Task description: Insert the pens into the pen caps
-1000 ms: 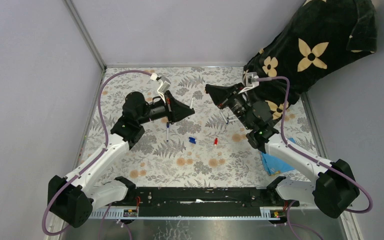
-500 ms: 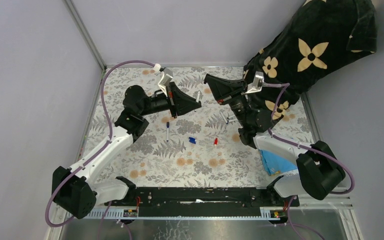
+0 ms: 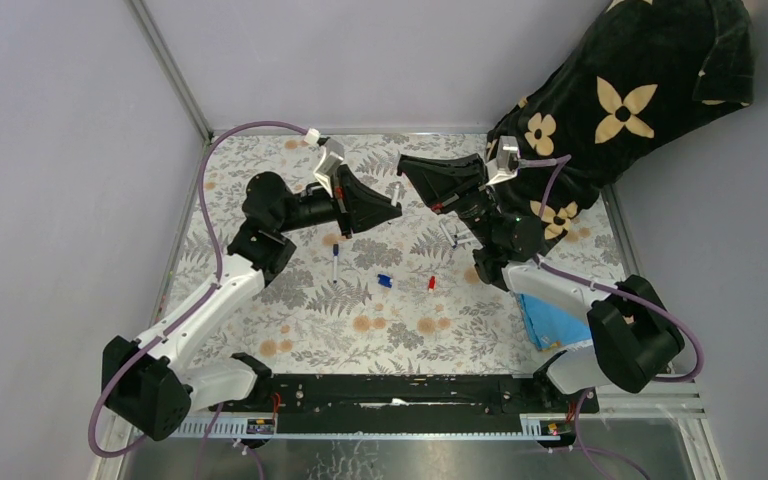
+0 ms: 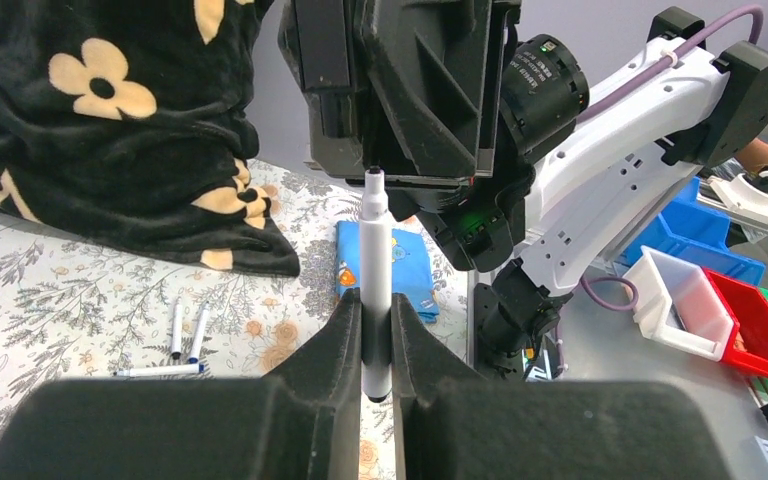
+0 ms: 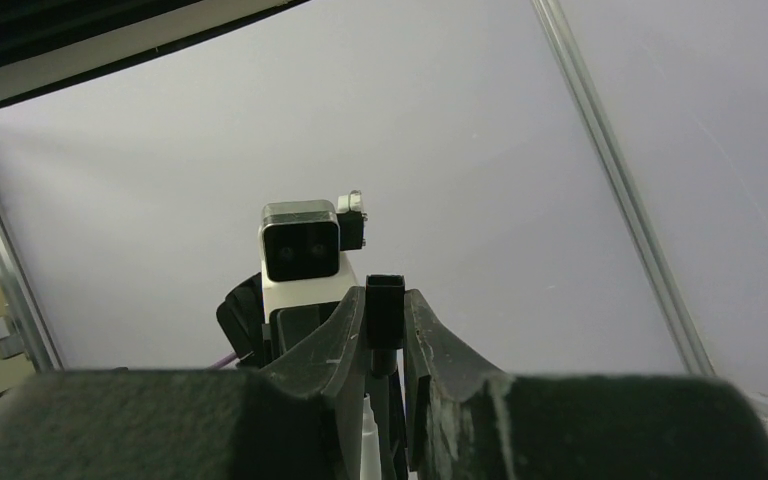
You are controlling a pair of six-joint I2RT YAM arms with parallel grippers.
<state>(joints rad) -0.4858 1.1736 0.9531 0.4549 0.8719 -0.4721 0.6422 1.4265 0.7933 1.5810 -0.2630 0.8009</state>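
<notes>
My left gripper [image 4: 376, 335] is shut on a white pen [image 4: 376, 280] that stands upright, its dark tip pointing at my right gripper [image 4: 400, 90] just beyond it. In the top view the left gripper [image 3: 393, 207] and the pen [image 3: 397, 190] hang above the far middle of the table, close to the right gripper [image 3: 408, 165]. My right gripper [image 5: 385, 322] is shut on a small black pen cap [image 5: 385, 305]. On the table lie a blue cap [image 3: 384, 281], a red cap [image 3: 431, 284], a blue-capped pen [image 3: 335, 262] and more pens [image 3: 448, 232].
A black flowered fabric [image 3: 640, 90] drapes over the far right corner. A blue patterned cloth [image 3: 550, 325] lies at the table's right edge. Four pens [image 4: 185, 335] lie on the floral table cover [image 3: 300, 320]. Coloured bins [image 4: 720, 300] stand beyond the table.
Both grippers have lifted and drawn together over the far middle of the table. The left one carried its pen upward; the right one turned as it rose.
</notes>
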